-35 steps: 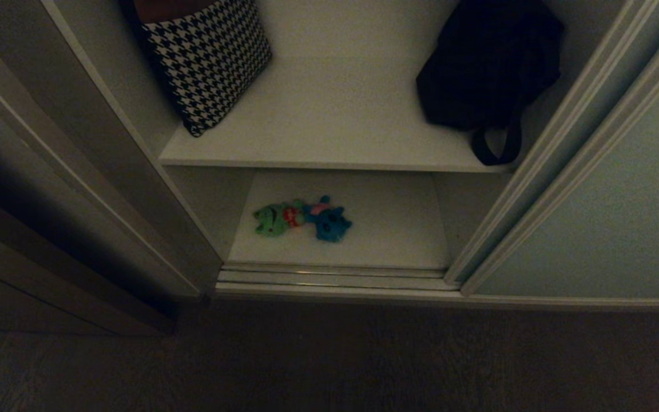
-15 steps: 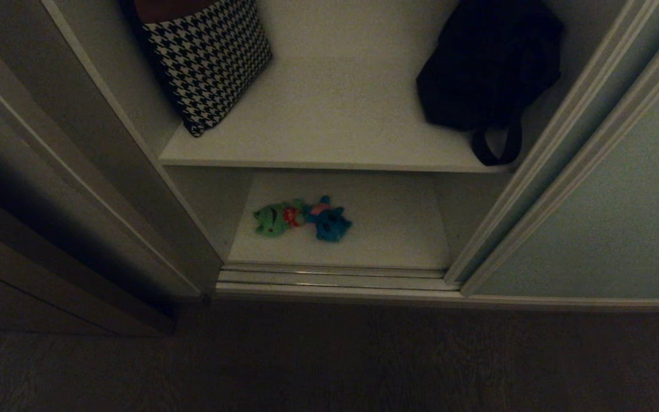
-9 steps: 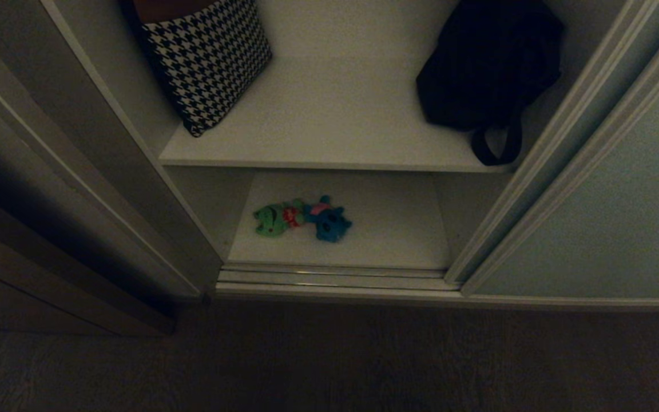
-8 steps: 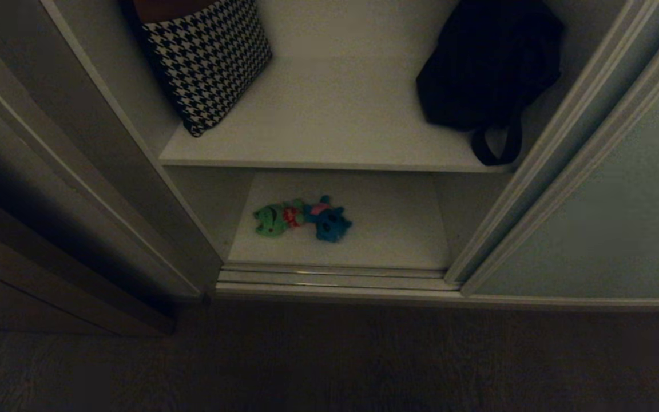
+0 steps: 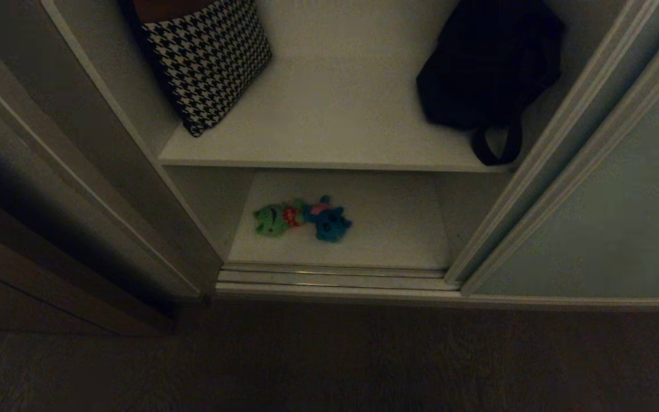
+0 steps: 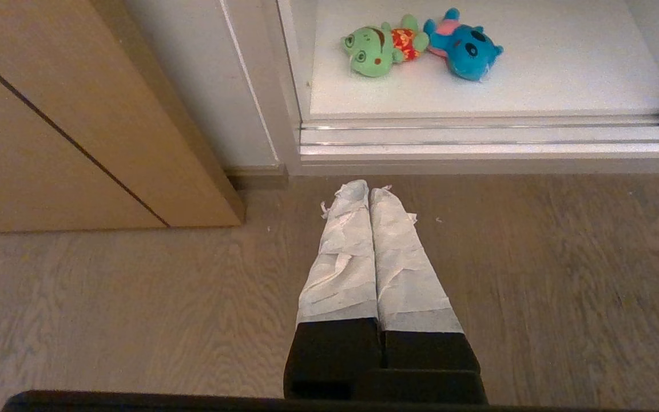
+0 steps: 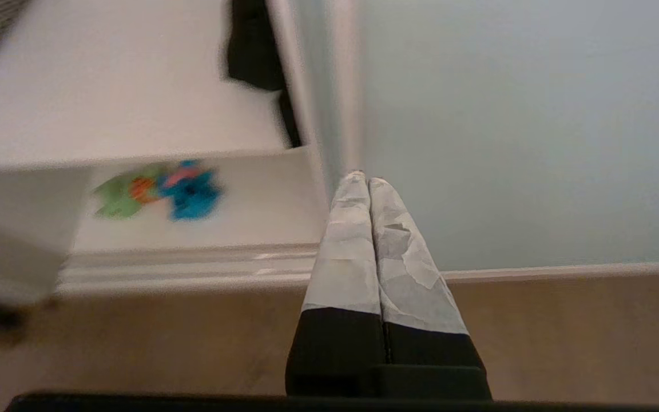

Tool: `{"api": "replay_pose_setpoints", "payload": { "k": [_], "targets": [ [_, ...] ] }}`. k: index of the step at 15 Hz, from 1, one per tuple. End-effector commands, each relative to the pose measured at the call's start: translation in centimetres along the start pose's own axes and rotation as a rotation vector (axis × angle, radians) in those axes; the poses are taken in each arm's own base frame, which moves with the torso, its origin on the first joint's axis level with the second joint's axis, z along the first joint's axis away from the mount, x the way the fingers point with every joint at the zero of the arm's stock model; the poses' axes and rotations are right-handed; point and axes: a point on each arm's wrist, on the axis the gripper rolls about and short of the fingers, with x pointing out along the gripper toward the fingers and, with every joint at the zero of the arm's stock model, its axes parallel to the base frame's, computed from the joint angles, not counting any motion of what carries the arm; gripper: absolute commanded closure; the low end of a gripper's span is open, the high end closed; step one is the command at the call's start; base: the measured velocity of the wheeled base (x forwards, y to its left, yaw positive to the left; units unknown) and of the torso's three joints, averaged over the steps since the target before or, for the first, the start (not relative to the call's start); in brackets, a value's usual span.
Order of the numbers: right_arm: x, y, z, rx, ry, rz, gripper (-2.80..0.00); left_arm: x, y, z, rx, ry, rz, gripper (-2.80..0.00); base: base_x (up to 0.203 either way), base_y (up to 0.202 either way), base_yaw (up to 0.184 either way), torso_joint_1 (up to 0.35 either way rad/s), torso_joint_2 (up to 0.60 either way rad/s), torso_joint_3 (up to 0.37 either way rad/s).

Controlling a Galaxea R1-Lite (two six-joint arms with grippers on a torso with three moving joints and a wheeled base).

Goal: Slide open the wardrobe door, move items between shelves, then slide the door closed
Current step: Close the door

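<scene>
I saw both grippers with jaws pressed together, holding nothing. The left gripper (image 6: 369, 191), its fingers wrapped in crinkled white tape, hung over the wood-grain floor (image 6: 564, 274). The right gripper (image 7: 362, 180), taped likewise, pointed at the sliding wardrobe door (image 7: 524, 126), a matte pale grey-green panel filling the right of the head view (image 5: 610, 217). The green plush toy (image 5: 272, 218) and the teal-blue plush toy (image 5: 329, 222) lay touching on the smooth white lower shelf (image 5: 398, 229), at centre. On the upper shelf (image 5: 335, 114) leaned a houndstooth bag (image 5: 209, 63) and a black bag (image 5: 487, 68).
</scene>
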Motion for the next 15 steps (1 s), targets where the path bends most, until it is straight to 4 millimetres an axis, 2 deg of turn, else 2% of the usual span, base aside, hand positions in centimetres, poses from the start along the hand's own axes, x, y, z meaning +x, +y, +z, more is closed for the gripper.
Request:
{"api": "replay_pose_setpoints", "payload": {
  "k": [1, 4, 9, 15],
  "targets": [
    [1.8, -0.4, -0.1, 0.011, 0.055, 0.062, 0.00, 0.0, 0.0, 0.0, 0.000, 0.001, 0.000, 0.00, 0.000, 0.000, 0.000, 0.000, 0.00, 0.000],
    [5.0, -2.0, -0.5, 0.101, 0.150, 0.205, 0.00, 0.0, 0.0, 0.0, 0.000, 0.001, 0.001, 0.00, 0.000, 0.000, 0.000, 0.000, 0.00, 0.000],
    [10.2, -4.5, -1.3, 0.173, 0.232, 0.236, 0.00, 0.0, 0.0, 0.0, 0.000, 0.001, 0.000, 0.00, 0.000, 0.000, 0.000, 0.000, 0.00, 0.000],
    [13.5, -6.1, -1.8, 0.198, 0.267, 0.229, 0.00, 0.0, 0.0, 0.0, 0.000, 0.001, 0.000, 0.00, 0.000, 0.000, 0.000, 0.000, 0.00, 0.000]
  ]
}}
